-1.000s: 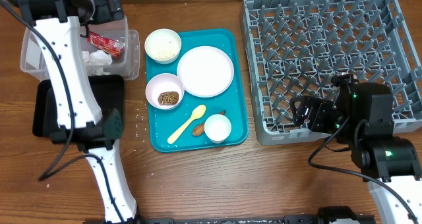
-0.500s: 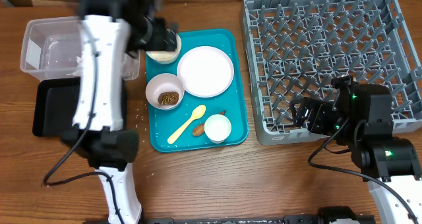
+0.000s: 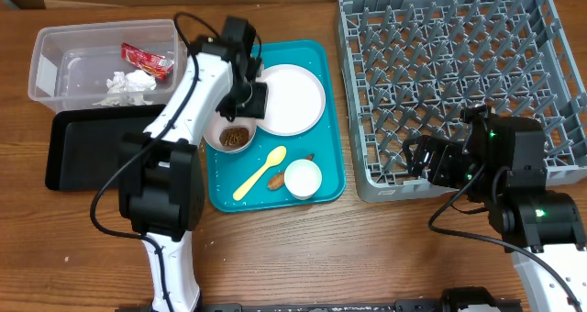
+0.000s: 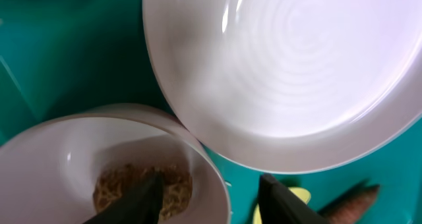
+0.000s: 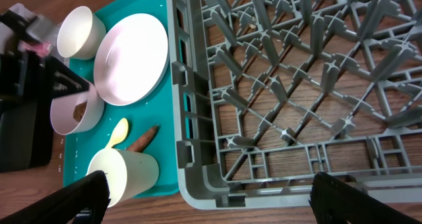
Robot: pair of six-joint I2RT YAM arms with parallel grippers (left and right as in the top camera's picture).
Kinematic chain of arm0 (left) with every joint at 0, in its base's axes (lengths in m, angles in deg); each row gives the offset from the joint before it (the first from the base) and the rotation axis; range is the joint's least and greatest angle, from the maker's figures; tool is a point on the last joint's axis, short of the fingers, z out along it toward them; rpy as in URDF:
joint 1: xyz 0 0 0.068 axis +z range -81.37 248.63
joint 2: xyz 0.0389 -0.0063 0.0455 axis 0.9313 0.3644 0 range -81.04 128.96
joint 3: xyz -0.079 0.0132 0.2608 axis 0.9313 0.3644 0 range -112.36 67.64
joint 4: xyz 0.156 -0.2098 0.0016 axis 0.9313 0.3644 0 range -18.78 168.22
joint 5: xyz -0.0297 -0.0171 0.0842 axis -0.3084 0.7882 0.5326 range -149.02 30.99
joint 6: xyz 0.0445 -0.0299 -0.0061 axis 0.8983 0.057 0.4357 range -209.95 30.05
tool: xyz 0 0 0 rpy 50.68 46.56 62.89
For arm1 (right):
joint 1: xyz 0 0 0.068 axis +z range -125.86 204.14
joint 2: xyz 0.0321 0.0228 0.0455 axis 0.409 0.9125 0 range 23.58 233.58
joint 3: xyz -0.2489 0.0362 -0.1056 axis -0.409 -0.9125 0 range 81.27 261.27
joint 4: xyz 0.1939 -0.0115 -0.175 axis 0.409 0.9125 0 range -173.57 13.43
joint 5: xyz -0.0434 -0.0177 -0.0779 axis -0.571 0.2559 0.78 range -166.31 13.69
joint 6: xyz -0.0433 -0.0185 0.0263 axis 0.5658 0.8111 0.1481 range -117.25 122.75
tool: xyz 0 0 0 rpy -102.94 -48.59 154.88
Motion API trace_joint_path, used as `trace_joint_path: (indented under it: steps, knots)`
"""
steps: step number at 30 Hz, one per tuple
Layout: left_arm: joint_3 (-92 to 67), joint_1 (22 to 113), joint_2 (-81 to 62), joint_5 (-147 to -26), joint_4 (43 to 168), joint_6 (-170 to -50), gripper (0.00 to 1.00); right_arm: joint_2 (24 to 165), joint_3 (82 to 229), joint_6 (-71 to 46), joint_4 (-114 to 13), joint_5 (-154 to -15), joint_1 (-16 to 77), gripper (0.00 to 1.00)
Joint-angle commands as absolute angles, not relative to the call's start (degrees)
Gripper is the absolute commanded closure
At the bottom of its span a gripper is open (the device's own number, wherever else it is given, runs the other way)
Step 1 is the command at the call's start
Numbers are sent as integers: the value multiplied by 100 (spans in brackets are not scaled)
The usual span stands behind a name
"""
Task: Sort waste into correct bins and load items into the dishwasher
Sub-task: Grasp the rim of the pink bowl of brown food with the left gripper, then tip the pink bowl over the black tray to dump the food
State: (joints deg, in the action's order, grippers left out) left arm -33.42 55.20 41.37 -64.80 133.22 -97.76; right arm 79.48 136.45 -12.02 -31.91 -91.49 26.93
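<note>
My left gripper [image 3: 241, 117] hangs over the teal tray [image 3: 323, 185], above the small white bowl [image 3: 220, 142] holding brown food lumps [image 4: 175, 184]. In the left wrist view its jaws [image 4: 210, 184] straddle that bowl's rim [image 4: 217, 165], one finger inside and one outside, with gaps on both sides. The white plate [image 3: 289, 99] lies just beside it. A pale yellow spoon [image 3: 260, 172], an orange-brown stick [image 3: 276, 177] and a white cup [image 3: 303, 178] sit nearer the tray's front. My right gripper [image 5: 224, 197] is wide open and empty at the front left corner of the grey dish rack [image 3: 459, 73].
The clear tub [image 3: 55, 69] at the back left holds a red wrapper [image 3: 147, 60] and crumpled white paper [image 3: 128, 83]. A black tray [image 3: 83, 151] lies in front of it. A second white bowl [image 5: 80, 31] shows beyond the plate [image 5: 130, 58].
My left arm swung from the clear tub across to the teal tray and lowered onto the food bowl, its jaws narrowing. The wrapper and paper stay in the tub. The right arm held still.
</note>
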Motion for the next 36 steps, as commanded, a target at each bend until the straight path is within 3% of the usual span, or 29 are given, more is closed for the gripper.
trace_joint_path:
  steps: [1,8,18,23,36]
  knots:
    - [-2931,5492,4056,-6436,13003,-9833,58,7933,13792,-1208,-3217,-9177,2730,0]
    - [-2354,5470,4056,-6434,12516,-9833,72,7935,13792,-1208,-3222,-9175,2730,0]
    - [-2703,5472,4054,-6482,12804,-9837,80,7961,13792,-1208,-3224,-9136,2730,0]
    - [-3248,5472,4054,-6482,13320,-9835,96,7966,13792,-1208,-3248,-9134,2730,0]
    - [-5276,5568,4019,-6447,15355,-9793,96,7966,13792,-1206,-3272,-9134,2730,0]
